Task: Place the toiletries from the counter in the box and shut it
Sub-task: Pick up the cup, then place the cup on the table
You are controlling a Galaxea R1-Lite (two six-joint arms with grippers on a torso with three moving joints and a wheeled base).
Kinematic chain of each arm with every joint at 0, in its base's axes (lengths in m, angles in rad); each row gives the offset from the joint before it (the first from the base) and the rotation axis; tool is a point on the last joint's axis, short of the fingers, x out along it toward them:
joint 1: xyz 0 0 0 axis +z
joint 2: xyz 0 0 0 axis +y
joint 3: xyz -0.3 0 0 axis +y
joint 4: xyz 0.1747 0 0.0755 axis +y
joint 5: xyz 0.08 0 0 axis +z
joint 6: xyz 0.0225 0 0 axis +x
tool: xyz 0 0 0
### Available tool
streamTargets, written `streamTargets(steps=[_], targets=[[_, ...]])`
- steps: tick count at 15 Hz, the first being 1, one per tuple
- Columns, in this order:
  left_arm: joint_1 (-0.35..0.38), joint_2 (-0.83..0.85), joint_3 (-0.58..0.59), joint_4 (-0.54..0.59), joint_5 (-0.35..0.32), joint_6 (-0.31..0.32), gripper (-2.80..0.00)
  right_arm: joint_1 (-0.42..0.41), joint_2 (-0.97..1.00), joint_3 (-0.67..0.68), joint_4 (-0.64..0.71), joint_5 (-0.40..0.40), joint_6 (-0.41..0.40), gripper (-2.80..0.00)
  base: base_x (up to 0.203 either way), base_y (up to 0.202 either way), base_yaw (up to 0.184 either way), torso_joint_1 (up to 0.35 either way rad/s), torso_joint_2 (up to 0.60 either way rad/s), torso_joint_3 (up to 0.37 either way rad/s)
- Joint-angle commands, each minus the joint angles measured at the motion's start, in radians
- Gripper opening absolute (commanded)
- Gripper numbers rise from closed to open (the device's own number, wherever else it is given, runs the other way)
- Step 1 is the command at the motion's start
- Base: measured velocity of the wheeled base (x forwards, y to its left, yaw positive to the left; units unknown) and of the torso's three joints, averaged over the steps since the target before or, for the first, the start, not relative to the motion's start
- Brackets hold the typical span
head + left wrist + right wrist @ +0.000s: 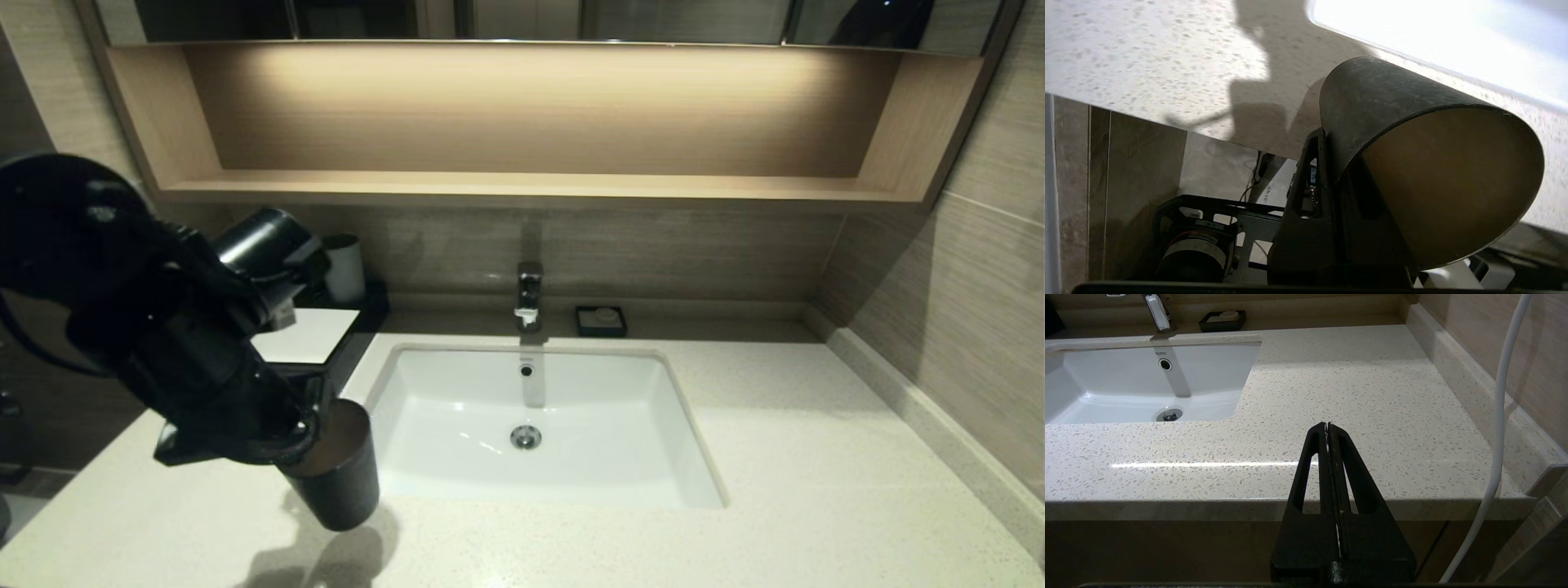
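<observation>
Dark grey tapered cup [335,469] hangs tilted over the pale speckled stone counter [816,490], left of the white basin [531,425], its rim pinched by the left gripper [314,425]; the black box [314,336] sits behind. Left wrist view: fingers [1312,179] clamp the cup wall [1392,106]. Right wrist view: the right gripper [1327,428], fully closed, empty, waits before the counter edge.

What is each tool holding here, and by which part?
The left tool is shut on the dark grey cup, pinching its wall at the rim, with the cup tilted. The right tool is shut and holds nothing, parked before the counter.
</observation>
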State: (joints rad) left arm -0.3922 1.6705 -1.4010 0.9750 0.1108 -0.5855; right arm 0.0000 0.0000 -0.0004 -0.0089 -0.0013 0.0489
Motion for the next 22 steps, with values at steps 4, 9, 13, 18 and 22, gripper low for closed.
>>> streamTargets(steps=[4,9,13,18,22], targets=[[0.292,0.017,-0.035,0.016,0.006,-0.004,-2.8,0.0,0.002,0.0,0.0,0.0,0.0,-2.8,0.0,0.0,0.0,0.0,0.0,0.0],[0.487,0.106,-0.064,0.017,0.007,0.004,-2.8,0.0,0.002,-0.001,0.0,0.0,0.0,-2.8,0.0,0.0,0.0,0.0,0.0,0.0],[0.584,0.165,-0.064,-0.005,0.002,-0.009,-2.8,0.0,0.002,-0.001,0.0,0.0,0.0,-2.8,0.0,0.0,0.0,0.0,0.0,0.0],[0.685,0.206,-0.09,-0.006,0.003,-0.005,-2.8,0.0,0.002,0.0,0.0,0.0,0.0,-2.8,0.0,0.0,0.0,0.0,0.0,0.0],[0.688,0.209,-0.091,0.002,0.001,-0.008,-2.8,0.0,0.002,0.0,0.0,0.0,0.0,-2.8,0.0,0.0,0.0,0.0,0.0,0.0]])
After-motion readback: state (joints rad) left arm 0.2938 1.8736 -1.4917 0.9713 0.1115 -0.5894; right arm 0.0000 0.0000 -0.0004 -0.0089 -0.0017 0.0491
